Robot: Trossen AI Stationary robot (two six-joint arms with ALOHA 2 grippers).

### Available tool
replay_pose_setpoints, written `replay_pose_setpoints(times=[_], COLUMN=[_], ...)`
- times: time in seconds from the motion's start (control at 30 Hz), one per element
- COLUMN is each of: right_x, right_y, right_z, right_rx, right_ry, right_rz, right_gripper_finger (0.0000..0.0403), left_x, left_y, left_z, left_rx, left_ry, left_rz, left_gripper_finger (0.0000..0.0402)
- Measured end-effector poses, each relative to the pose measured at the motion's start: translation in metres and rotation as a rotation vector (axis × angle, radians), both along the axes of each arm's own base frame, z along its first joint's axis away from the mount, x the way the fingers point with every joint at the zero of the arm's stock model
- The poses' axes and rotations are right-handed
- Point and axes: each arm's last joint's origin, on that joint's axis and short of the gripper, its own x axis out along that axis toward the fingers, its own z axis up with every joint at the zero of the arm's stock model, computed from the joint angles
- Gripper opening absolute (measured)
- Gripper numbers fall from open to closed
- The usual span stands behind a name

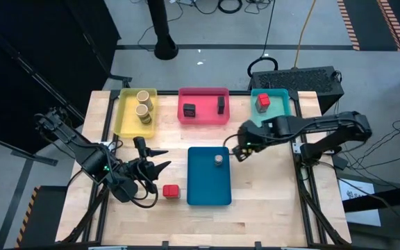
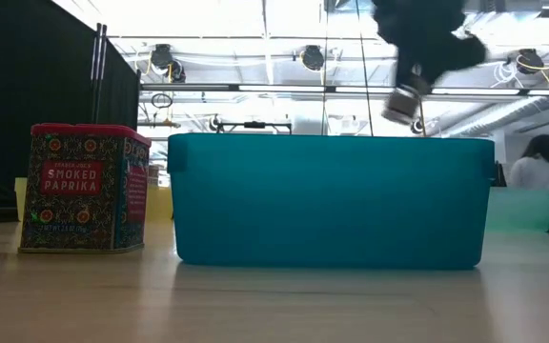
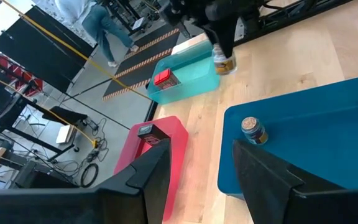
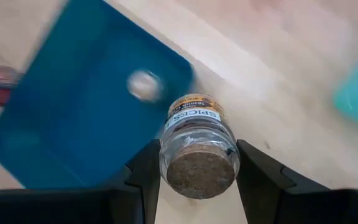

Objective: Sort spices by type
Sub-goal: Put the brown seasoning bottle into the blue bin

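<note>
My right gripper [image 1: 240,151] is shut on a small glass jar with a cork lid [image 4: 197,149] above the bare table, just beyond the blue tray's [image 1: 200,187] far right corner. The low view shows this jar [image 2: 406,103] high above the tray. Another small jar [image 1: 218,160] stands on its base in the blue tray. A red paprika tin [image 1: 171,190] stands on the table left of that tray. My left gripper [image 1: 164,158] hovers open beside the tin, holding nothing. My right gripper pinches the jar's upper body just under the cork lid [image 4: 166,152] between its two fingers [image 4: 145,171]. The fingers come from above, slanting down. The jar is lifted clear of the table, lid toward the wrist and slightly tilted.
Along the far edge stand a yellow tray [image 1: 125,114] with two tan jars, a pink tray [image 1: 203,118] with two dark boxes, and a teal tray [image 1: 276,104] with a red box. Bare wood lies along the near edge and right of the blue tray.
</note>
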Motion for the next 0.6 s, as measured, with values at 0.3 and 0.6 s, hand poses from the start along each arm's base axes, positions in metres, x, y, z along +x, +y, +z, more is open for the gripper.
replay_pose_setpoints(times=[0.3, 0.6], right_x=[0.07, 0.104], right_y=[0.02, 0.044], right_z=[0.007, -0.021], right_rx=[-0.107, -0.061], right_ry=[0.009, 0.091], right_rz=[0.24, 0.439], right_gripper_finger=[0.0146, 0.0146], left_x=[0.0, -0.002], left_y=[0.0, 0.002], left_z=[0.0, -0.003], left_rx=[-0.017, -0.033], left_ry=[-0.005, 0.006], left_rz=[0.01, 0.031], left_gripper_finger=[0.0177, 0.0177])
